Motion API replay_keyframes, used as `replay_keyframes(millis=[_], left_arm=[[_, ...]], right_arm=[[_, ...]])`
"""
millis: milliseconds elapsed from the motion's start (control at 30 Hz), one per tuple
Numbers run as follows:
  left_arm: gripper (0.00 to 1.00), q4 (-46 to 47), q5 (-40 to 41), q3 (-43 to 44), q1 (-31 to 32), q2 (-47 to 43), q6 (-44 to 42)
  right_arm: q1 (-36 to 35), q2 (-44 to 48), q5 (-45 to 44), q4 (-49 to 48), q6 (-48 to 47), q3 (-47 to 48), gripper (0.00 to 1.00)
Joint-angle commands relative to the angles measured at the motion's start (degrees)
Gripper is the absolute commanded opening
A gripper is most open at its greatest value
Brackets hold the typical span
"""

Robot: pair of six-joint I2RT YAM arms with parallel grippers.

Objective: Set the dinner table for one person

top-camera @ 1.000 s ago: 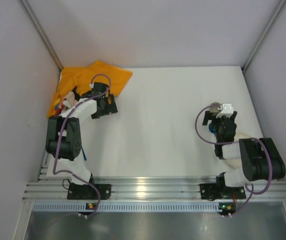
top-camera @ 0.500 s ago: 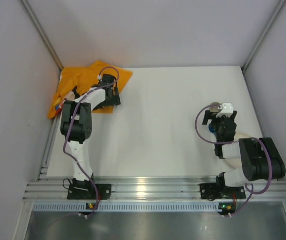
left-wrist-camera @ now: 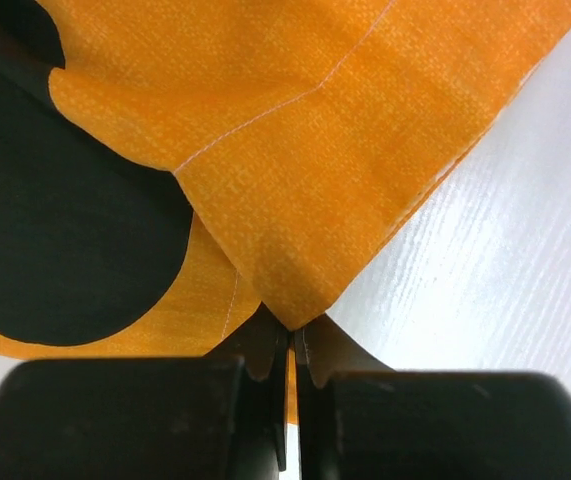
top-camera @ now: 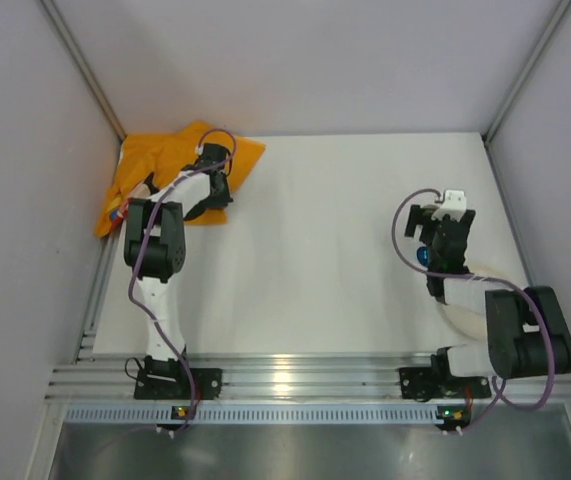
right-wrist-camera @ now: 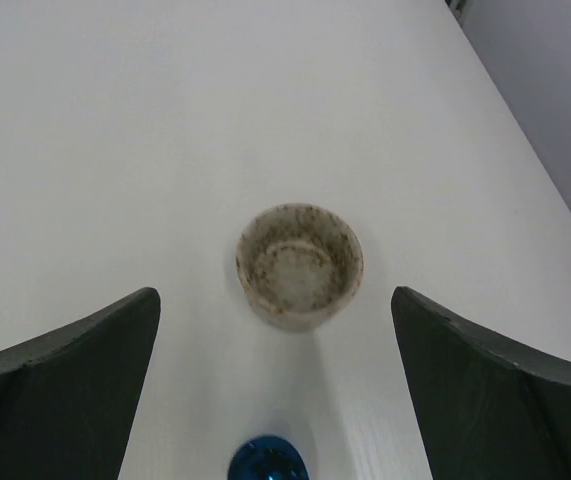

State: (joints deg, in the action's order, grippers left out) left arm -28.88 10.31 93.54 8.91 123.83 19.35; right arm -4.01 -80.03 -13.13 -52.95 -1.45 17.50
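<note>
The dinner table (top-camera: 325, 230) is a large white tabletop. An orange cloth mat (top-camera: 165, 160) with black print lies crumpled at its far left corner. My left gripper (top-camera: 209, 203) is shut on a folded edge of that mat (left-wrist-camera: 295, 200), and in the left wrist view its fingertips (left-wrist-camera: 265, 350) pinch the orange fabric. My right gripper (right-wrist-camera: 273, 295) stands open above the table on the right. A small speckled cup (right-wrist-camera: 300, 265) stands upright just ahead of it. A shiny blue object (right-wrist-camera: 268, 462) lies below the cup. The right gripper (top-camera: 437, 222) hides the cup in the top view.
A pale plate (top-camera: 462, 312) lies partly under the right arm near the front right. The blue object (top-camera: 422, 256) shows beside the right wrist. Grey walls and metal posts close in the table on three sides.
The left gripper reached to the mat's right edge and shut on the fabric. The right arm shifted a little and now covers the cup in the top view.
</note>
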Motion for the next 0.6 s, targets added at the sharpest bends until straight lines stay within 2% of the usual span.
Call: replay_keyframes(millis=[0,33,67,100,133,233,300,433,500,567], left_arm=[[0.0,-4.07,-3.27,-0.81,3.21,-1.31,-0.8],[0.0,-4.16,-3.36,-0.81,4.18,-1.92,-0.81],[0.0,-4.25,-4.15,-0.81,5.32,-2.62,-0.72],[0.0,-4.6,-4.68,-0.73,8.03,-3.59,-0.29],[0.0,-4.78,-5.03,-0.64,9.8,-4.12,0.07],[0.0,-6.01,-3.98,-1.16,18.14,-6.14,1.73],[0.0,-5.66,-5.12,-2.04,23.84,-7.46,4.88],[0.0,-3.9,-8.63,-1.87,32.12,-8.51,11.22],[0.0,-2.32,-12.3,-0.56,35.98,-8.87,13.85],[0.06,-3.1,-12.5,1.55,37.84,-9.57,15.44]], right_arm=[[-3.46,7.25,-8.39,18.36,5.62,14.44,1.0],[-3.46,7.86,-9.19,28.76,9.67,17.71,1.0],[-3.55,8.39,-9.55,34.0,17.98,21.23,1.0],[-3.72,8.31,-10.25,39.36,21.89,28.57,1.0],[-3.72,8.4,-9.56,49.33,24.37,32.13,1.0],[-3.99,8.75,-3.17,63.87,28.96,43.65,1.0],[-3.99,10.24,0.62,66.48,30.45,45.69,1.0],[-3.99,15.42,9.32,67.62,29.67,42.89,1.0],[-3.9,17.62,10.22,69.55,29.49,42.62,1.0],[-3.9,18.68,10.05,73.33,29.4,43.06,1.0]])
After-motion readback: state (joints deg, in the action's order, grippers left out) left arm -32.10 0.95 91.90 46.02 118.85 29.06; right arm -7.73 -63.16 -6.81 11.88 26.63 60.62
